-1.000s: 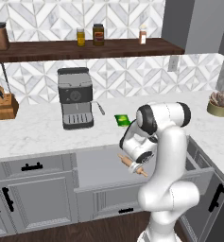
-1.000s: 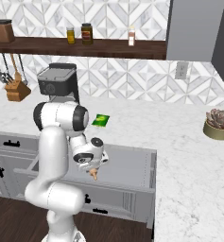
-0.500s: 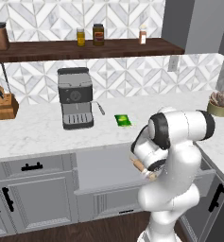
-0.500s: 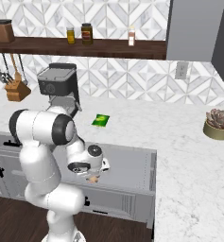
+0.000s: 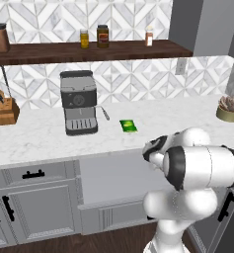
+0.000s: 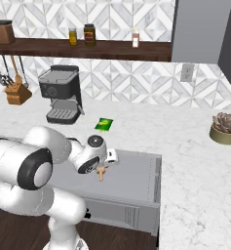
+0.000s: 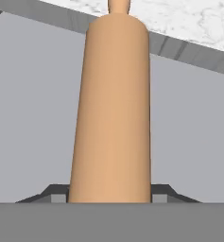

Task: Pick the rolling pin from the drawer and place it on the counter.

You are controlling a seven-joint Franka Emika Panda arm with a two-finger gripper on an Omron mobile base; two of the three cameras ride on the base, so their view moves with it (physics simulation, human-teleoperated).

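My gripper (image 7: pixel 111 197) is shut on the rolling pin (image 7: pixel 112 108), a light-brown wooden cylinder that runs up the hand view from between the dark fingertips (image 7: pixel 56 193). Its narrow far handle reaches the white counter (image 7: pixel 189 23) edge at the top. Behind it lies the plain grey inside of the open drawer (image 7: pixel 33 104). In the right base view the gripper (image 6: pixel 102 166) hangs over the drawer (image 6: pixel 134 178), with a short end of the rolling pin (image 6: pixel 102 173) poking out below the hand. In the left base view my own arm covers the hand over the drawer (image 5: pixel 111 175).
On the counter (image 5: pixel 44 138) stand a coffee machine (image 5: pixel 79 101), a green packet (image 5: pixel 128 125), a knife block (image 5: pixel 5 109) and a potted plant (image 5: pixel 229 108). A dark shelf (image 5: pixel 89 50) carries jars. Grey cabinet doors (image 5: pixel 34 207) flank the drawer.
The arm's elbow and forearm have swung down and back away from the drawer. The hand has kept its hold on the rolling pin and has barely shifted over the drawer.
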